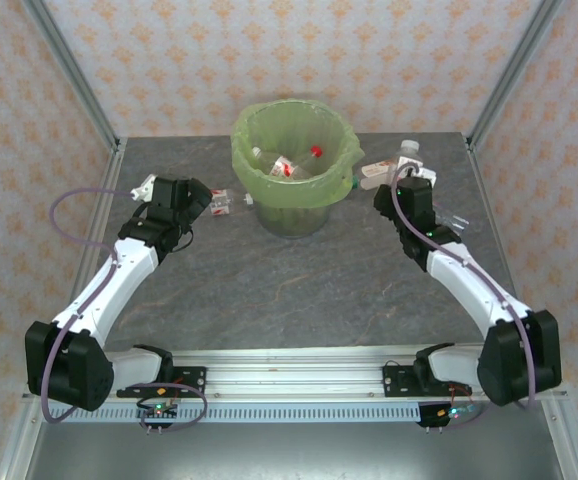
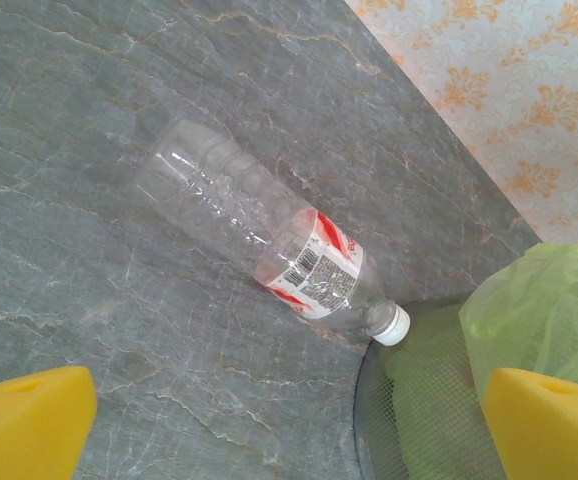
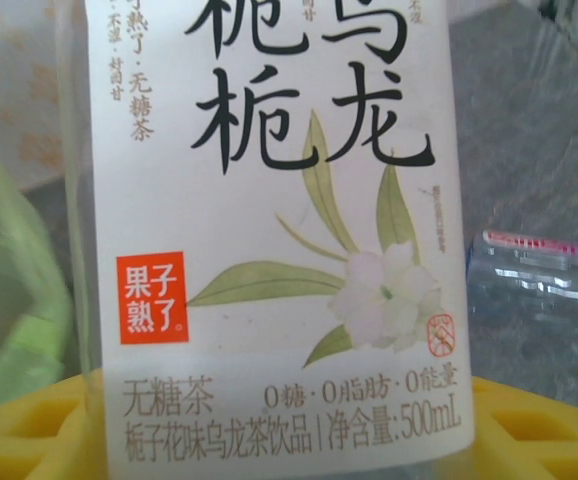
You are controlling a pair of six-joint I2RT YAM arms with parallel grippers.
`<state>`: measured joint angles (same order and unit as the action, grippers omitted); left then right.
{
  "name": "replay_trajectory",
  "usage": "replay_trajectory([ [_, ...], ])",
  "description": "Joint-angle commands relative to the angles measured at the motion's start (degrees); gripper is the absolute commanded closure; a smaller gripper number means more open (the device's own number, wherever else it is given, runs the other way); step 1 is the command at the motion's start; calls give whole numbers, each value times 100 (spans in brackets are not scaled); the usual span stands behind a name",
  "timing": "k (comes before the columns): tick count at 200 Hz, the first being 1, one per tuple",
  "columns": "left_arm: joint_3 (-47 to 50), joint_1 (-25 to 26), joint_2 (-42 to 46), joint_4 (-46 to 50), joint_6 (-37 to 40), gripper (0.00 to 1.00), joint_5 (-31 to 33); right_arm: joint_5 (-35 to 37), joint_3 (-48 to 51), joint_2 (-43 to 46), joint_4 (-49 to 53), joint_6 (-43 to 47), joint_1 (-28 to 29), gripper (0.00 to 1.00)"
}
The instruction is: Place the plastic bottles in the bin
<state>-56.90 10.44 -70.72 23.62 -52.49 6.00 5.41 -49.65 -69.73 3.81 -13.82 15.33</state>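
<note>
A clear plastic bottle (image 2: 259,235) with a red-and-white label and a white cap lies on the table, its cap against the bin's grey mesh wall (image 2: 419,420). My left gripper (image 2: 289,410) hovers open above it, seen left of the bin in the top view (image 1: 204,200). The bin (image 1: 244,150), lined with a light-green bag, holds several bottles (image 1: 289,165). To the right of the bin, my right gripper (image 1: 409,180) has its yellow fingers against both sides of a white-labelled tea bottle (image 3: 269,250), which sits between them (image 3: 289,430).
Another clear bottle (image 3: 539,270) lies on the table beyond the right gripper, near the right wall (image 1: 454,220). The green bag (image 2: 549,300) overhangs the bin's rim. Patterned walls and metal posts close in the table on three sides.
</note>
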Motion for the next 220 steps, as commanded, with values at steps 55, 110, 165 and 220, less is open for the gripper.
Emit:
replay_trajectory([
  [55,-225,-40,-88,148,-42,0,-98,-1021,-403,879,-1128,710,31,41],
  [110,-284,-37,-118,173,-25,0,-165,-2496,-561,687,-2441,919,100,41],
  [165,-207,-39,-87,199,-28,0,-156,-3039,-1328,44,-2394,1333,551,39],
  [220,-198,-39,-114,212,-42,0,-230,-3011,-2648,-1131,-1524,1551,869,38],
])
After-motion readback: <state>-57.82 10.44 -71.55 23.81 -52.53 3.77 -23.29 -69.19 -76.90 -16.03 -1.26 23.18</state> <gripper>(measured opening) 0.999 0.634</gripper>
